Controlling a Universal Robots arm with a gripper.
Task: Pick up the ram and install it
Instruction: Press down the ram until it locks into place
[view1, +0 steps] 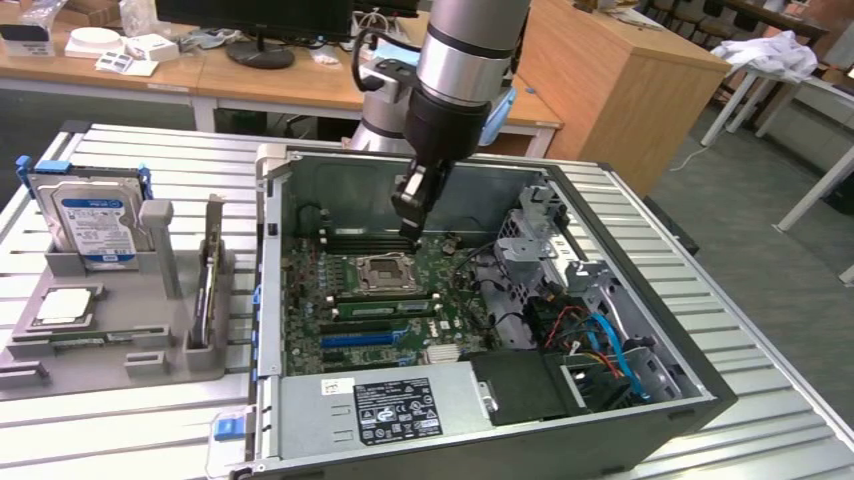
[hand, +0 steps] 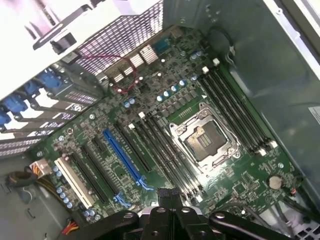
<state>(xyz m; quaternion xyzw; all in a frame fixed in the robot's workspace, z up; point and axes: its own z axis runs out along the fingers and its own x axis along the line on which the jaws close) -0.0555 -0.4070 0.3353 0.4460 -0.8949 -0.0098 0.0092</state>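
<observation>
- Gripper (view1: 411, 222), jaws closed and holding nothing visible, hangs inside the open case (view1: 641, 400) at frame centre, over the motherboard (view1: 387, 310).
- Ram (view1: 382, 307) lies seated in a slot just below the CPU socket (view1: 379, 271), centre frame.
- Hard drive (view1: 94, 222) stands in the holder, left.

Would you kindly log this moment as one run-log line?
gripper: shut, inside the open computer case | position: over motherboard, near empty processor socket | ram stick: upright in gray holder
</observation>
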